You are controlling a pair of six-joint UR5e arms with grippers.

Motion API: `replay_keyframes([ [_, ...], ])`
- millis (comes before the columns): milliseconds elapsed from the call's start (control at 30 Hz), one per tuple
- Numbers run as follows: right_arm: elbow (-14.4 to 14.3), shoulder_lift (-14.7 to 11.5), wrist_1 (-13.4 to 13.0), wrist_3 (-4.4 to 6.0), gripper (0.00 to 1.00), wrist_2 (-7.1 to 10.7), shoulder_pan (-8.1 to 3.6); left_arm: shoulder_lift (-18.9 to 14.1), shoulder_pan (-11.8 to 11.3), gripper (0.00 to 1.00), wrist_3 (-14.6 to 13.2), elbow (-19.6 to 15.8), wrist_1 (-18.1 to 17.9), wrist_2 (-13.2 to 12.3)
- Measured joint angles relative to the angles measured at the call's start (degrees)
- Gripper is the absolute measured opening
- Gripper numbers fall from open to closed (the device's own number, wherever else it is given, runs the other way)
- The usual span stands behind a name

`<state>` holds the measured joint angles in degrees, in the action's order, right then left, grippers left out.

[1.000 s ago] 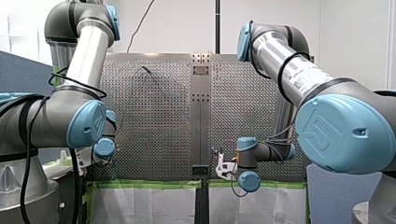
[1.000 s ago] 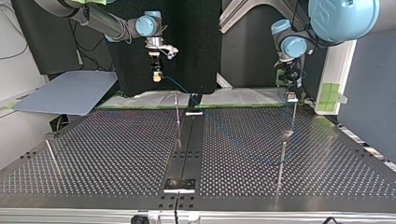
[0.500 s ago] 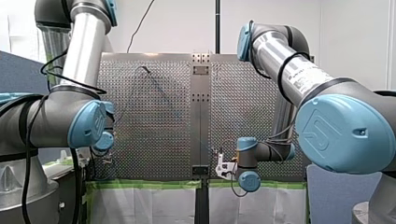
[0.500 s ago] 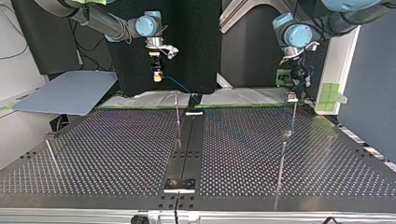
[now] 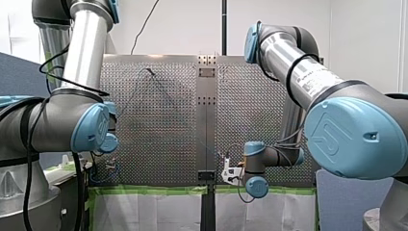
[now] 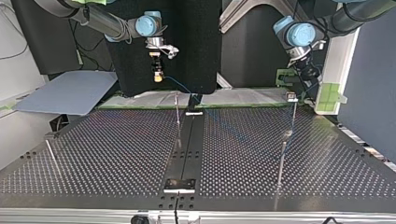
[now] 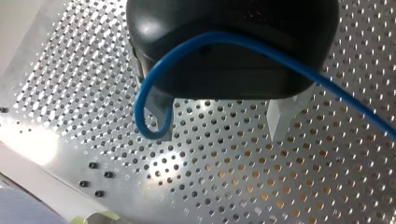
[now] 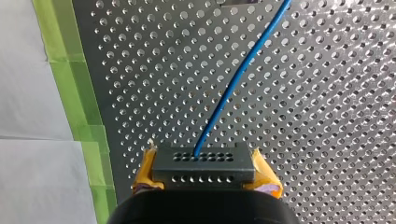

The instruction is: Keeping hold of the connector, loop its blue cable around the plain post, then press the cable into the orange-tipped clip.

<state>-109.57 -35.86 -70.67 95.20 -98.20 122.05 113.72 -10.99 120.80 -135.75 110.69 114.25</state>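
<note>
1. This is a robotics lab. Two industrial arms, my left arm (image 5: 57, 125) and my right arm (image 5: 356, 134), fill the lower left and lower right of the front view.
2. Between them lies a perforated metal table (image 6: 116, 149) with thin posts (image 6: 281, 161) standing on it.
3. Green tape (image 5: 154, 190) and a white sheet (image 5: 154, 211) line its edge along the bottom of the front view.
4. A bare white wall (image 5: 183, 24) spans the top of the front view. In the top view, a black backdrop (image 6: 187, 42) hangs at top centre and a blue partition (image 6: 369, 93) stands at the right.
</note>
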Motion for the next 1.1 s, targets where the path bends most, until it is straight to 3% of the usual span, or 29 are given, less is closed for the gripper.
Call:
replay_keyframes([
  [267,0.00,0.01,0.00,-0.06,0.00,0.01,0.01,-2.91,-0.44,1.00,-3.87,0.13,-1.69,4.08],
  [400,0.00,0.02,-0.01,-0.03,0.00,0.02,0.05,-5.06,0.12,1.00,-6.05,0.12,-2.08,4.19],
  [867,0.00,-0.03,-0.16,0.42,0.00,0.20,0.07,-12.94,2.35,1.00,-13.81,0.37,4.75,-3.00],
  [1100,0.00,-0.02,-0.06,0.56,0.00,0.34,0.07,-15.91,3.48,1.00,-12.63,0.37,8.55,-6.80],
])
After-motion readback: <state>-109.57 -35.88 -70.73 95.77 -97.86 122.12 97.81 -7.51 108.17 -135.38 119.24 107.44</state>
